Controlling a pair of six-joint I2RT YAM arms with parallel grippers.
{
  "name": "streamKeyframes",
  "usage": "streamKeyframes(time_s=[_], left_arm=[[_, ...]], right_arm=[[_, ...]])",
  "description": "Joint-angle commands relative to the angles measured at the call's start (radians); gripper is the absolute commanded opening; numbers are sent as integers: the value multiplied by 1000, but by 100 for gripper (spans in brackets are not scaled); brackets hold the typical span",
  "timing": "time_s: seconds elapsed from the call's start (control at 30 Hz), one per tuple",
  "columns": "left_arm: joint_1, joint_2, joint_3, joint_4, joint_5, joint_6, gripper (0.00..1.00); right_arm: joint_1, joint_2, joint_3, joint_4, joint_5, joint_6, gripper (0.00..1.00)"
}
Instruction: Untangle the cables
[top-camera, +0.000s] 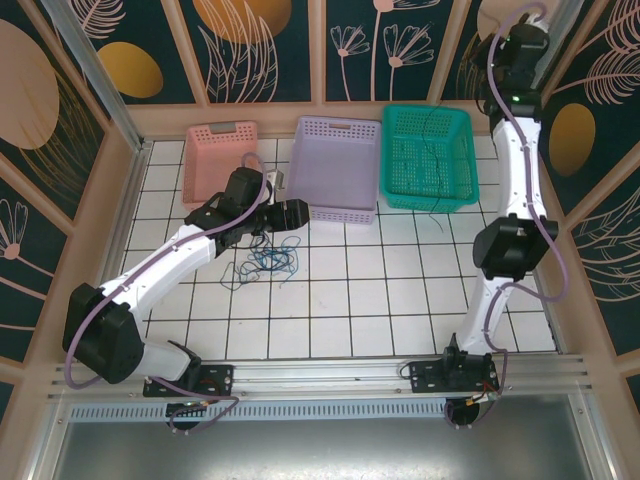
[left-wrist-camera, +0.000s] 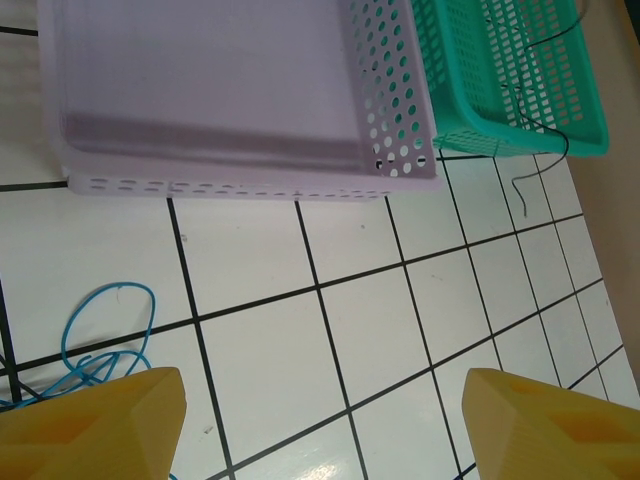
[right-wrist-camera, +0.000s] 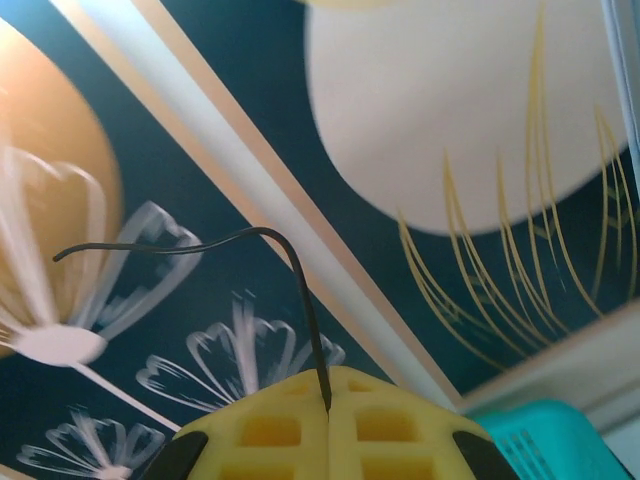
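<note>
Hovering over the white-tiled surface (top-camera: 400, 290), my left claw (left-wrist-camera: 325, 400) is spread wide with nothing between its yellow fingers (left-wrist-camera: 90, 420). The blue cable tangle (top-camera: 268, 262) lies not ahead of it but off to its left, with loops curling just beside the left finger in the wrist view. From above, the tangle sits on the tiles just on the bases' side of that claw, sprawling loosely with no clear long axis. My left arm is by far the nearer one, so I judge the next reach calls for drawing back and swinging left rather than pressing forward.

My right claw (right-wrist-camera: 327, 405) is raised high at the far right corner, its fingers pressed together on a thin black cable (right-wrist-camera: 310, 320) that arches up out of the pinch. More black cable shows inside the green basket (top-camera: 430, 200), and one end trails over the front wall onto the tiles.

Three baskets line the back. The pink basket (top-camera: 220, 128) and the lavender basket (top-camera: 335, 212) hold nothing I can make out — the green one alone has cable in it.
</note>
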Motion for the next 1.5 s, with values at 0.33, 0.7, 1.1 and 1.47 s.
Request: streamKeyframes(time_s=[0.33, 0.7, 1.1, 1.47], left_arm=[[-6, -16, -16, 4, 10, -8, 73], [-6, -3, -20, 1, 16, 0, 74], [-94, -14, -56, 118, 119, -41, 71], [-142, -53, -95, 227, 116, -73, 71]], right_arm=[[-13, 237, 162, -354, -53, 38, 58], [23, -129, -323, -348, 101, 23, 62], [86, -734, -1285, -115, 117, -175, 55], [112, -590, -1327, 13, 149, -369, 62]])
